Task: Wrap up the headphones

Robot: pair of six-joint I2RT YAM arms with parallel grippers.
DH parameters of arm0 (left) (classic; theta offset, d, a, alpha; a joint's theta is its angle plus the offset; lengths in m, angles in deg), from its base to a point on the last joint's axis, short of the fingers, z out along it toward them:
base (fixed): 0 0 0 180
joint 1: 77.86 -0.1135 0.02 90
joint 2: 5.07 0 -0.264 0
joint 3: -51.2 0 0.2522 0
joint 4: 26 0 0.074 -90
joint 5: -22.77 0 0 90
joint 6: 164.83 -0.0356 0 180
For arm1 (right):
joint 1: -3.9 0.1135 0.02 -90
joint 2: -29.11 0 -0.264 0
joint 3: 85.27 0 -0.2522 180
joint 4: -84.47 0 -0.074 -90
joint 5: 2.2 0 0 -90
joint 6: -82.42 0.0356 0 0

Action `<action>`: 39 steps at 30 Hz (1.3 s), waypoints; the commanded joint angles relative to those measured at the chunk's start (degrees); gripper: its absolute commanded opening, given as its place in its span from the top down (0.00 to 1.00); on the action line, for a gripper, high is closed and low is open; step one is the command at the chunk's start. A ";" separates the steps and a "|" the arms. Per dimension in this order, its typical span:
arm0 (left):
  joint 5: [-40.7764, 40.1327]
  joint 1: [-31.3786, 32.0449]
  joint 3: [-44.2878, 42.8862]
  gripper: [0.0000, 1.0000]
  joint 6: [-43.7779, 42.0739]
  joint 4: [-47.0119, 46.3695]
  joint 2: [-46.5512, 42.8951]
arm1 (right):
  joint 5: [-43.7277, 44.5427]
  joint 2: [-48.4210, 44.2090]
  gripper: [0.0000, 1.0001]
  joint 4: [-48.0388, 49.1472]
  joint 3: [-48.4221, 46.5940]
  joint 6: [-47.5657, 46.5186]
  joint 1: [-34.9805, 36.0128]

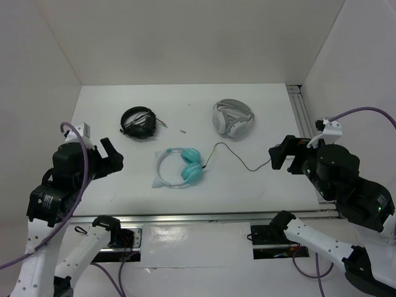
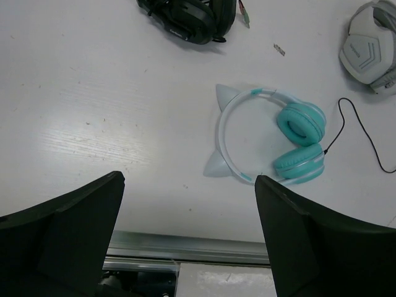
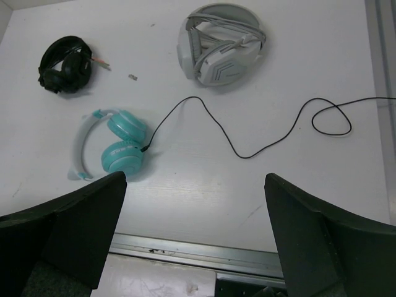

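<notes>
The teal headphones [image 1: 185, 167] lie flat near the table's front middle, ear cups to the right, pale headband with pointed tips to the left. They also show in the left wrist view [image 2: 297, 142] and the right wrist view [image 3: 120, 148]. Their thin black cable [image 1: 238, 158] snakes right across the table and makes a loop [image 3: 331, 117], then runs on over the right rail. My left gripper [image 1: 110, 156] is open and empty, raised left of the headphones. My right gripper [image 1: 278, 159] is open and empty, raised at the right near the cable.
Black headphones [image 1: 138, 122] lie at the back left. Grey-and-white headphones [image 1: 232, 117] lie at the back right. A small plug piece [image 1: 183, 131] lies between them. A metal rail [image 1: 304, 117] runs along the right side and another along the front edge [image 1: 204, 216].
</notes>
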 commanded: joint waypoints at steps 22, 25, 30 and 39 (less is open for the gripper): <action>7.09 12.59 11.83 0.00 8.94 -24.56 28.73 | -14.75 -5.84 0.00 14.49 14.67 -1.37 0.18; 5.74 13.13 12.36 0.00 8.94 -26.34 34.98 | -16.08 -5.84 0.00 14.49 15.37 -1.37 0.18; 3.64 13.13 18.14 0.00 10.08 -34.24 39.90 | -17.13 -7.86 0.00 15.02 16.95 -1.37 0.18; 2.14 11.90 19.30 0.00 10.17 -39.43 52.74 | -18.54 -9.27 0.00 16.25 18.54 -1.37 0.18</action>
